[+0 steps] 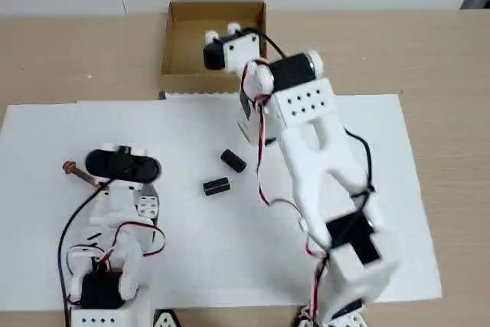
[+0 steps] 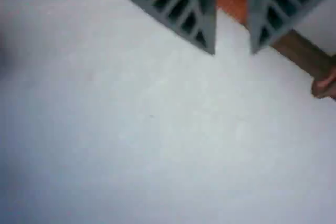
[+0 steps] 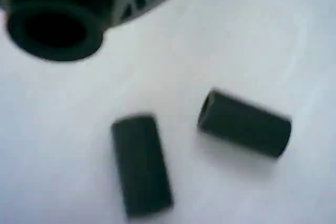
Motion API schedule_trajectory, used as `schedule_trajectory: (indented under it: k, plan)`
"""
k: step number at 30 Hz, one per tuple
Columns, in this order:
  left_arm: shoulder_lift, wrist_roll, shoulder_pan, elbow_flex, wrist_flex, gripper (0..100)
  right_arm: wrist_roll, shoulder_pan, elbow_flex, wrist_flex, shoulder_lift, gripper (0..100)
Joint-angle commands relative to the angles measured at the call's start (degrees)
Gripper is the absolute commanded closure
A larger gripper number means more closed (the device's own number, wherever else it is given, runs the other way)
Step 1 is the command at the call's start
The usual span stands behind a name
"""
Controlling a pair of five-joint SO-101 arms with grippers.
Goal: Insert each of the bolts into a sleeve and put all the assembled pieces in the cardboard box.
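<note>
A copper-coloured bolt [image 2: 299, 59] lies on the white paper, and in the high view the bolt [image 1: 71, 167] sits at the far left. My left gripper [image 2: 231, 51] hovers just over its shaft with the grey fingers a little apart, open, not gripping it. My right gripper [image 3: 63, 3] is shut on a black sleeve [image 3: 52, 51], held above the paper with its bore facing the camera. Two more black sleeves [image 3: 244, 124] [image 3: 142, 163] lie on the paper below it; the high view shows these sleeves [image 1: 233, 161] [image 1: 217, 186] mid-sheet. The cardboard box [image 1: 184, 44] stands at the back.
The white paper sheet [image 1: 383, 158] covers most of the wooden table. The right arm's wrist camera housing [image 1: 230, 50] hangs over the box's right side. Red and black cables trail along both arms.
</note>
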Motion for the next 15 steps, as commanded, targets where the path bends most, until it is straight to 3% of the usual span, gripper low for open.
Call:
schedule_trajectory:
  k: [1, 15]
  plan:
    - [6.8, -0.3, -2.8, -7.5, -0.9, 95, -2.0, 2.0, 9.8, 0.2, -10.7, 99.5]
    - [46.1, 10.0, -12.2, -33.3, -1.5, 95, -1.8, 17.6, 35.5, -1.2, -28.6, 99.1]
